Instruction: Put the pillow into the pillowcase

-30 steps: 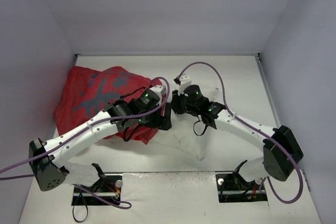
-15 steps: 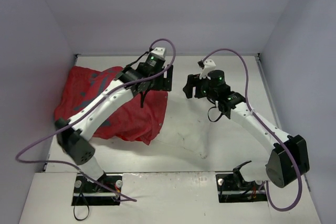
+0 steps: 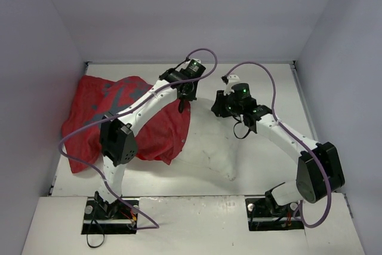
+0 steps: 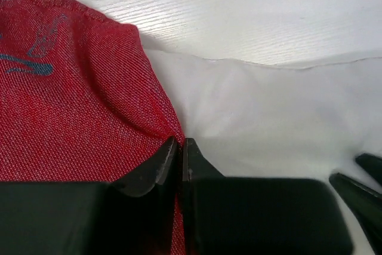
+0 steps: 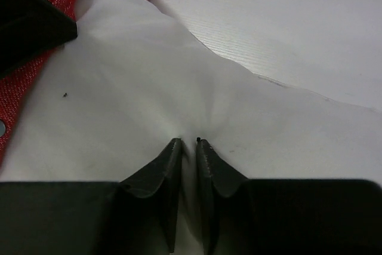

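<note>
The red pillowcase point(image 3: 119, 123) lies crumpled on the left of the table, its open edge facing right. The white pillow point(image 3: 209, 144) sticks out of that opening toward the middle. My left gripper point(image 3: 186, 95) is at the far corner of the opening. In the left wrist view it point(image 4: 179, 143) is shut on the pillowcase's red hem point(image 4: 77, 106), right beside the pillow point(image 4: 268, 117). My right gripper point(image 3: 219, 106) is just to its right. In the right wrist view it point(image 5: 189, 143) is shut on a gathered fold of the pillow point(image 5: 137, 76), with the pillowcase point(image 5: 24, 97) at the left edge.
Grey enclosure walls point(image 3: 191, 16) close in the white table point(image 3: 268, 82) at the back and both sides. The two grippers sit close together. The left gripper's black body point(image 5: 27, 28) shows in the right wrist view, and the right gripper's fingertips point(image 4: 364, 177) show in the left wrist view.
The left arm swung from the table's middle to the far corner of the pillowcase opening and shut on the hem. The right gripper moved farther back, opened, then shut on the pillow.
</note>
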